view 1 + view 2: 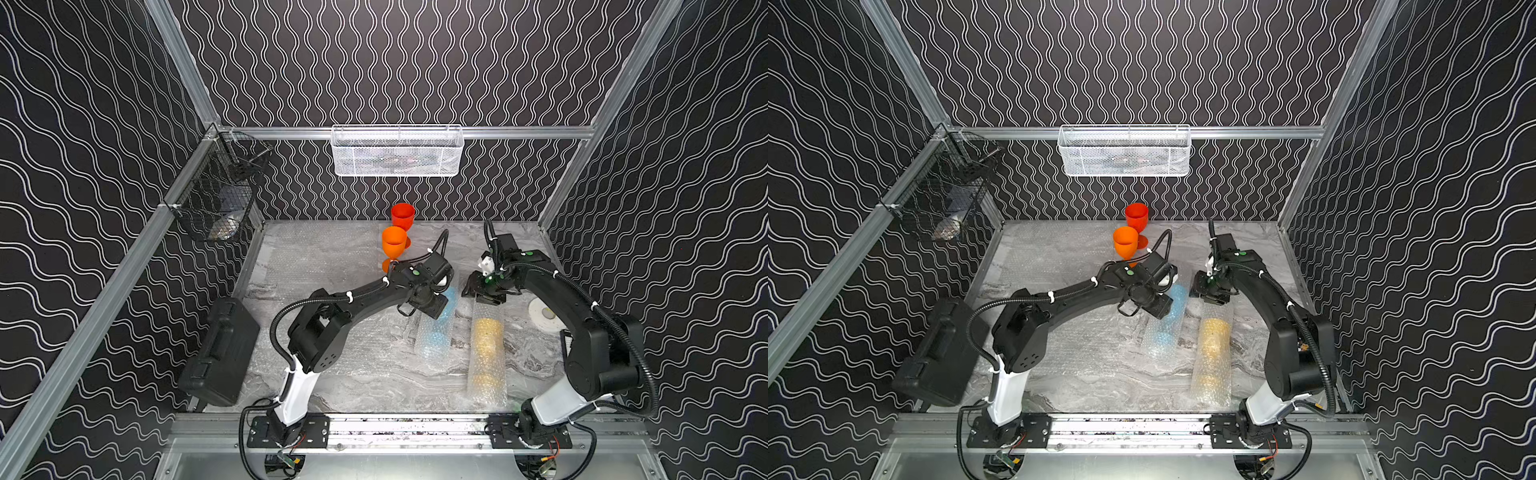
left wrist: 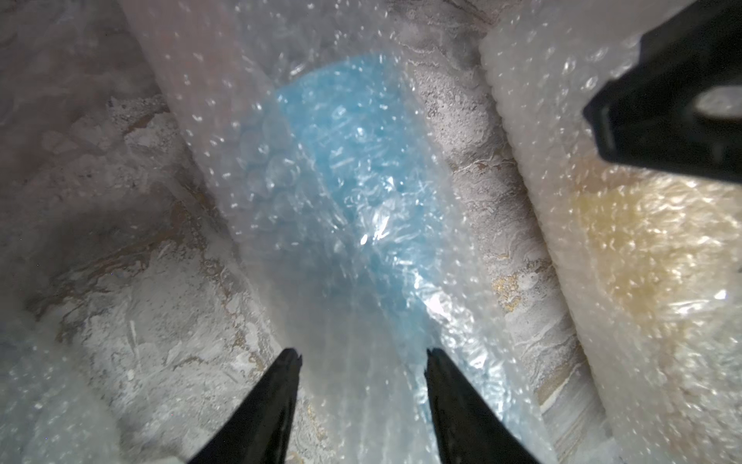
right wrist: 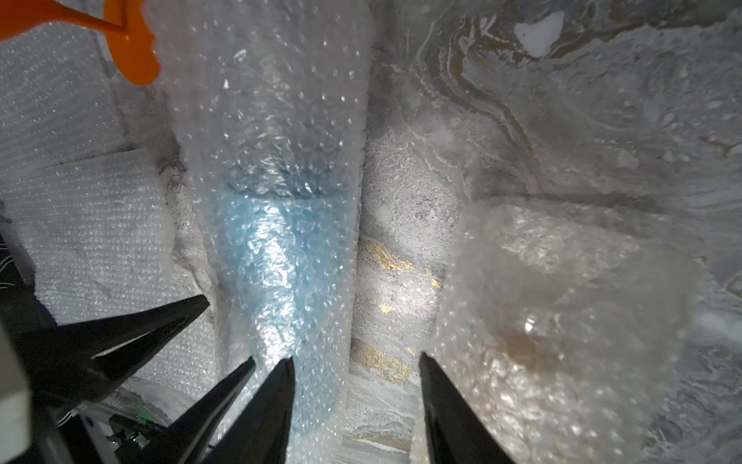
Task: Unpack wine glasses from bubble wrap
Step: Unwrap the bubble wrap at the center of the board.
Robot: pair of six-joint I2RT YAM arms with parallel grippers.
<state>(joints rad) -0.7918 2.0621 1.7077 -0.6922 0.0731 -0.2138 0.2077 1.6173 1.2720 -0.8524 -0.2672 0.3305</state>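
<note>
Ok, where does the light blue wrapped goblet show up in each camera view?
In a top view: light blue goblet, mid-table.
In a top view: mid-table too.
Left wrist: picture's centre.
Right wrist: picture's centre-left.
Shared landmark: yellow goblet's bubble-wrap tube lying beside it.

Lab test cell; aluminium frame [image 1: 540, 132], wave-patterned walls [image 1: 374, 62], rail-mounted robot arms [image 1: 365, 293]

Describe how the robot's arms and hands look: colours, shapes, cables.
The left arm and right arm are black with white lower segments. Ribbed black cables, fastened by white ties, run alongside. The left hand and right hand each have two pointed black fingers.
</note>
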